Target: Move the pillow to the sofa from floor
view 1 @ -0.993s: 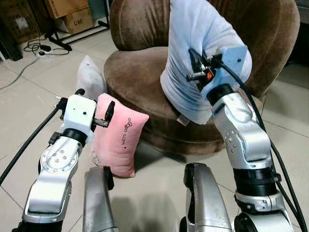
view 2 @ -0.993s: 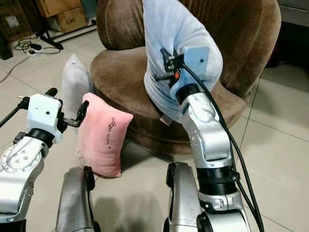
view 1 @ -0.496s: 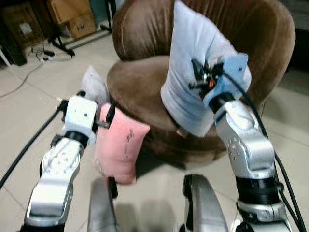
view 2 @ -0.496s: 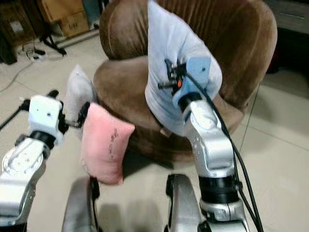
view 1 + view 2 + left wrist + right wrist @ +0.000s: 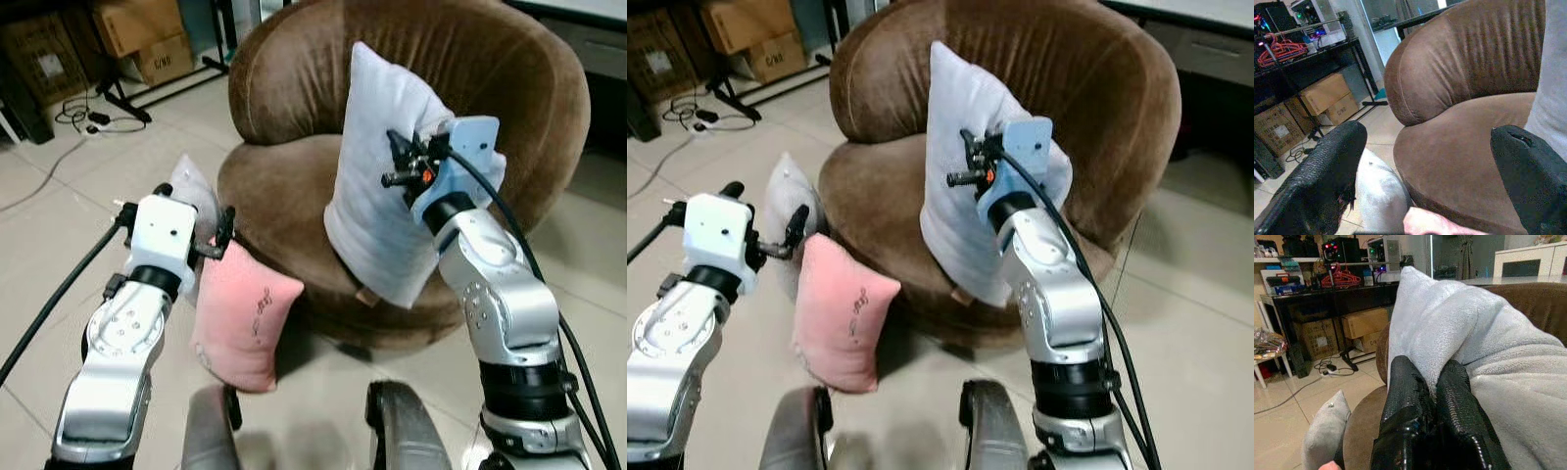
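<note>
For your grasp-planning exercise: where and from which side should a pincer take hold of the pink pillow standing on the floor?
Pinch the pink pillow at its upper corner, coming from above. It stands upright on the floor beside the sofa, so that soft corner is free.

Unitree G1: silver jointed arms with screw heads, black cables. Left gripper (image 5: 192, 217) on white wrist housing; right gripper (image 5: 1431, 396) on pale-blue housing; textured black fingers (image 5: 1327, 166).

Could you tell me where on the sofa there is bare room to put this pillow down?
The sofa seat is bare to the robot's left of the light blue pillow, up to the backrest. The right pincer is shut on that pillow. The floor at the sofa's front left is crowded by the pink pillow and grey pillow.
</note>
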{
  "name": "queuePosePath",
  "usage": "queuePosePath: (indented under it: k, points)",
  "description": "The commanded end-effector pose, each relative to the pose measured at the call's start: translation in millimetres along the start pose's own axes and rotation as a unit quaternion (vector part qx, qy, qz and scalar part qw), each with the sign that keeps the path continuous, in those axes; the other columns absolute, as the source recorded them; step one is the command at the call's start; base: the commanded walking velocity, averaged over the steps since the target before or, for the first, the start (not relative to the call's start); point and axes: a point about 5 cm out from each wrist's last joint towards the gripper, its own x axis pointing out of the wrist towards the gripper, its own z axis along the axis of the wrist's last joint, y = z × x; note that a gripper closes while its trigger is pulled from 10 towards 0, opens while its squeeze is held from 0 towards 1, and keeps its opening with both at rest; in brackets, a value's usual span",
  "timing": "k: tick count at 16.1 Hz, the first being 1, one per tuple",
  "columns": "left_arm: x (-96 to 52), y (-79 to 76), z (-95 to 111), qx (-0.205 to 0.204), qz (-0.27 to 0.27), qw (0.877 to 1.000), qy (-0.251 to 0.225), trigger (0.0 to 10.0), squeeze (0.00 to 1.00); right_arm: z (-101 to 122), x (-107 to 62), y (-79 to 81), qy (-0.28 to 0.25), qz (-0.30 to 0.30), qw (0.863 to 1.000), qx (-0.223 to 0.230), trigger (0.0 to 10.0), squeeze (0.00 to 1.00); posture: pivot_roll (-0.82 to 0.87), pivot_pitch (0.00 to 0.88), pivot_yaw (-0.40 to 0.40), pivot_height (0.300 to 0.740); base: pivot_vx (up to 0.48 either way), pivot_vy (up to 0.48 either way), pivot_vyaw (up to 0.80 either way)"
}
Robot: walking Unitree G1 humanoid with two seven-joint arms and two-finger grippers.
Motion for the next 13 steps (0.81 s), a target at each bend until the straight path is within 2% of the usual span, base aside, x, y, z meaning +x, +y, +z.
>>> queuePosePath:
  k: [1, 11, 13]
  points:
    - [-1.5, 3.4, 2.7, 0.004, 0.010, 1.000, -0.003, 10.0, 0.00, 5.4, -1.5, 1.5, -0.006, 0.003, 1.000, -0.002, 10.0, 0.00, -0.08, 0.000, -0.031, 0.630, 0.000, 0.000, 0.00]
    - [-3.5, 8.1, 5.4, 0.001, 0.016, 1.000, -0.003, 10.0, 0.00, 6.6, -4.4, 6.6, 0.001, 0.006, 1.000, 0.001, 10.0, 0.00, -0.07, 0.000, -0.036, 0.735, 0.000, 0.000, 0.00]
    - [-3.5, 7.9, 5.6, 0.001, 0.015, 1.000, -0.003, 10.0, 0.00, 7.2, -4.6, 6.9, 0.001, 0.006, 1.000, 0.001, 10.0, 0.00, -0.07, 0.000, -0.033, 0.740, 0.000, 0.000, 0.00]
